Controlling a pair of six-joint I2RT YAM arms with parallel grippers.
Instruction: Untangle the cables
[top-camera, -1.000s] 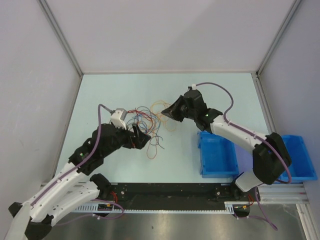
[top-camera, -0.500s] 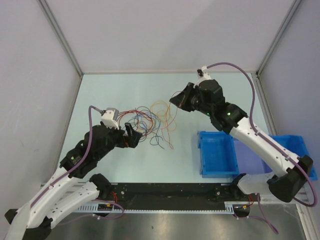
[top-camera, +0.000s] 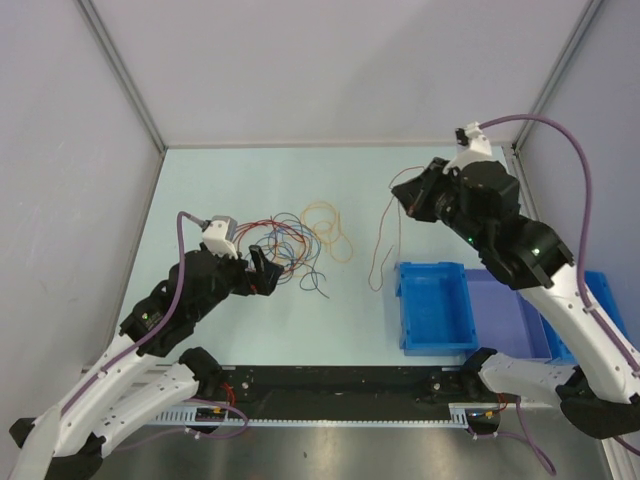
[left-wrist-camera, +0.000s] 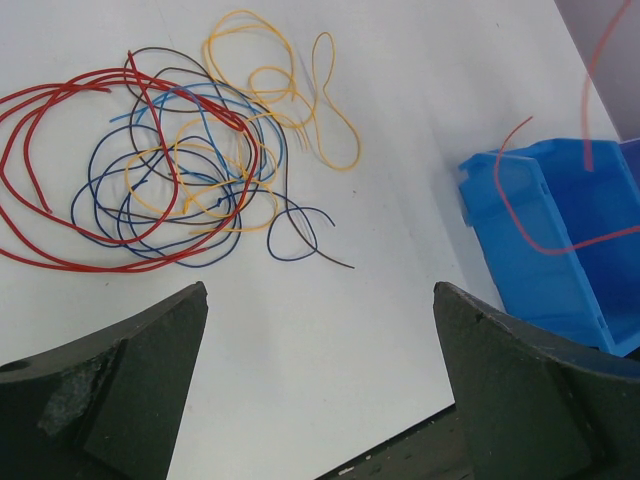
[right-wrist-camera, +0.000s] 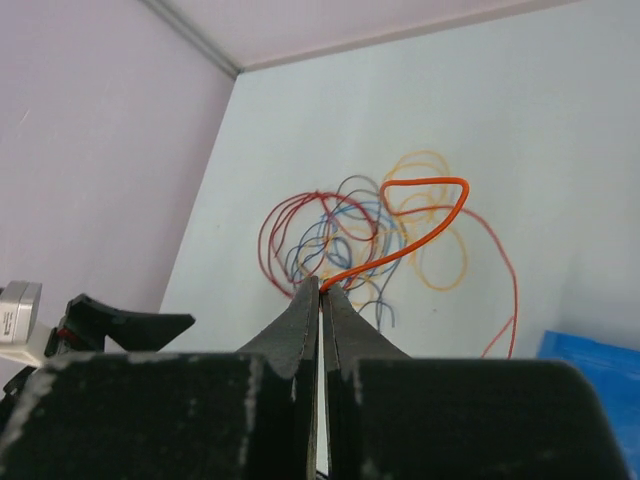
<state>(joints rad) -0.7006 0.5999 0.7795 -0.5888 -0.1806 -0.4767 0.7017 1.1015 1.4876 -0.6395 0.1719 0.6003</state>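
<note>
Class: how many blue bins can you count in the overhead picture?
2. One blue bin sits right of the cables, by the front edge. The other blue bin is far right, partly hidden behind the right arm. A paler violet bin lies between them.

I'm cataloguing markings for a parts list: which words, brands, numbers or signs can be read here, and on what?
None can be read. The blue bins, the table, the cables, the orange cable pinched in the right tool and the grey camera box on the left wrist show no legible print.
</note>
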